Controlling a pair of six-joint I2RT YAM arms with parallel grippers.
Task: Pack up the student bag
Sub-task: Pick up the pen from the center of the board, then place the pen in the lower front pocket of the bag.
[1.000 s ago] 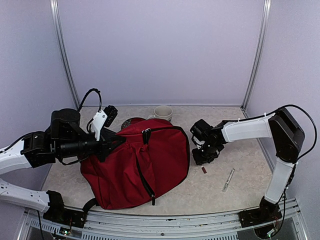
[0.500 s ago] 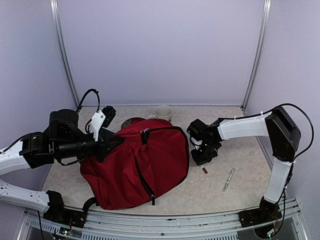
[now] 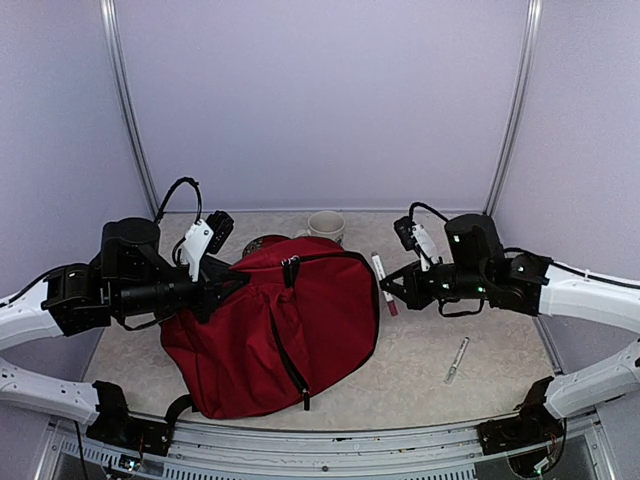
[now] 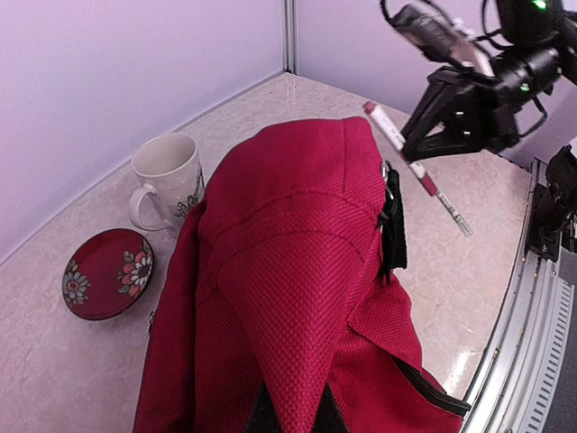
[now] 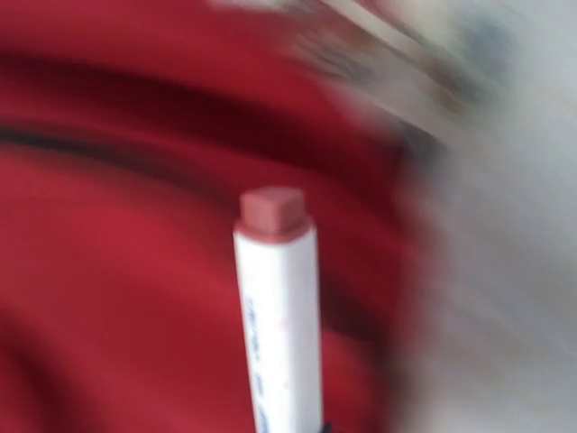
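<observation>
Left gripper (image 3: 235, 283) is pinched on fabric at the ten o'clock edge of the student bag (image 3: 285, 335), which lies mid-table. Right gripper (image 3: 389, 291) clamps a red-capped marker (image 3: 379, 268), its long axis running roughly twelve-to-six. The bag sits just beside it, at nine o'clock.

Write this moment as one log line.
left end effector: shut on student bag | right end effector: shut on marker, in air beside bag

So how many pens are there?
2. A white marker with a reddish cap is held in the right gripper, beside the student bag. A silver pen lies on the table nearer the front. Others may hide in the bag.
</observation>
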